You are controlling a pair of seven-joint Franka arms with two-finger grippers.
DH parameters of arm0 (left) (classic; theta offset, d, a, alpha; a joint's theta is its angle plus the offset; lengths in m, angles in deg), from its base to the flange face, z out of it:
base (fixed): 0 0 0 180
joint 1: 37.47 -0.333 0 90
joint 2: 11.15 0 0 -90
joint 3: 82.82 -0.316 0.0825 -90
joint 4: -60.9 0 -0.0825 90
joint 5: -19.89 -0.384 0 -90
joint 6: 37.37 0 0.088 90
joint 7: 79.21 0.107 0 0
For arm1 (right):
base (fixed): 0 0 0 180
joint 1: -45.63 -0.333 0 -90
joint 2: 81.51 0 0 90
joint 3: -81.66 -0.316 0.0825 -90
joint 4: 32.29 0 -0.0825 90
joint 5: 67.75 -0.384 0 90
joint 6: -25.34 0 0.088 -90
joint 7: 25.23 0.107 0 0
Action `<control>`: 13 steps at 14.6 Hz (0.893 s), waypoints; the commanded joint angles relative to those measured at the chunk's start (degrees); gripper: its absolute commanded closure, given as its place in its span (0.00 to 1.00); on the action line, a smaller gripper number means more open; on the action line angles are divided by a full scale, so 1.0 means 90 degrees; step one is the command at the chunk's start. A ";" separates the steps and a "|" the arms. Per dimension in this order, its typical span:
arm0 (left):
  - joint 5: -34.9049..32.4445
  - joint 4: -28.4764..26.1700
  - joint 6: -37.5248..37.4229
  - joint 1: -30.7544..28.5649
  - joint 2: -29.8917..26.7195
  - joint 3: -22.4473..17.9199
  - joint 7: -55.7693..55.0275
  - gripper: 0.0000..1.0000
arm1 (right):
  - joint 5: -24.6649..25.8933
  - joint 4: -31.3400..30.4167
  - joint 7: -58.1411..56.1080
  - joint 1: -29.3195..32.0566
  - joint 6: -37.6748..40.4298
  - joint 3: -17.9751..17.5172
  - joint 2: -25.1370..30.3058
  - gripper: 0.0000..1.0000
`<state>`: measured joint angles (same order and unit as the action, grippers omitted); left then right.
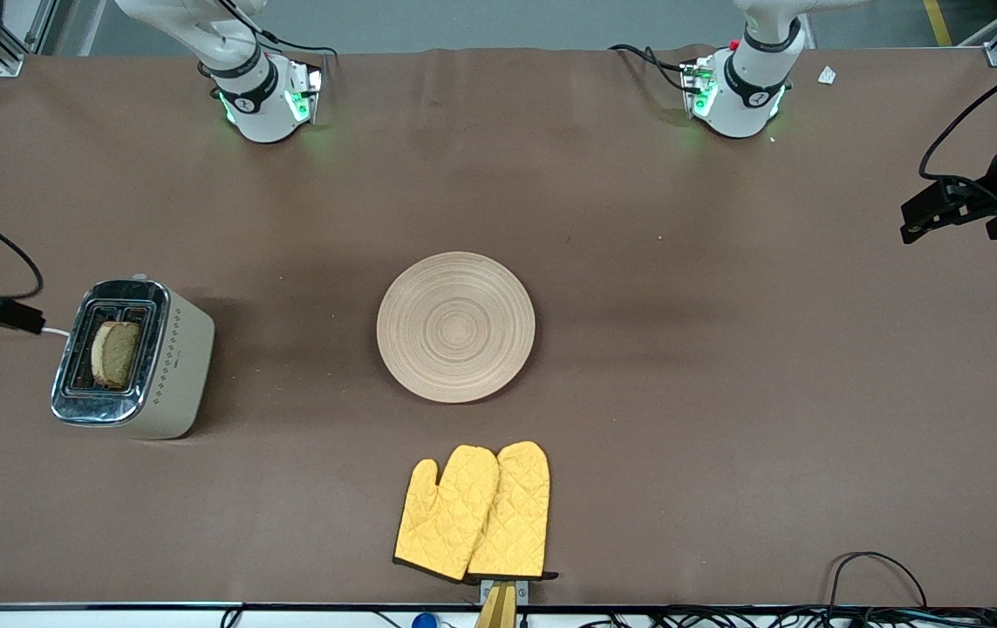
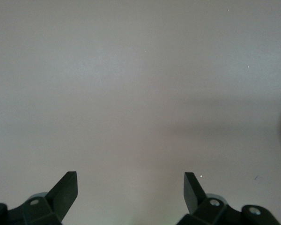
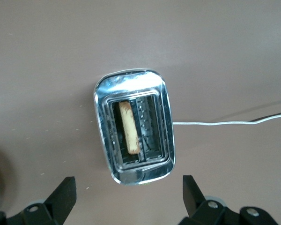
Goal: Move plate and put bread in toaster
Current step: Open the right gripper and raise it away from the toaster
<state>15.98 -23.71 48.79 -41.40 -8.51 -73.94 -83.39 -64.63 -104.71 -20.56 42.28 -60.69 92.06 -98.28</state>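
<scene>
The cream toaster stands at the right arm's end of the table, and the bread stands upright in one of its slots. In the right wrist view the chrome toaster top shows from above with the bread on edge in a slot. My right gripper hangs open and empty above the toaster. The pale wooden plate lies bare at the middle of the table. My left gripper is open and empty over bare tablecloth at the left arm's end.
Two yellow oven mitts lie nearer the front camera than the plate, at the table's edge. The toaster's white cord trails off across the cloth. A brown cloth covers the table.
</scene>
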 commanded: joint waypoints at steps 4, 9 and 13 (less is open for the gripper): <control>-0.0074 0.0182 -0.0052 0.0114 0.0098 0.0155 0.0113 0.00 | -0.0481 -0.1374 -0.0021 -0.0038 -0.0478 -0.0140 0.1158 0.00; -0.0054 0.0114 -0.0023 0.0056 0.0010 0.0438 0.0211 0.00 | -0.0570 -0.2206 -0.0147 -0.0048 -0.0539 -0.0169 0.1960 0.00; -0.0044 0.0192 -0.0033 0.0007 0.0019 0.0429 0.0659 0.00 | -0.0561 -0.2207 -0.0558 -0.0048 -0.0275 -0.0159 0.2146 0.00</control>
<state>15.98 -23.25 48.87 -40.57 -8.48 -70.40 -79.92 -68.77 -121.91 -24.31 41.87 -63.35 90.78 -81.64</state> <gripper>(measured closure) 0.000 0.000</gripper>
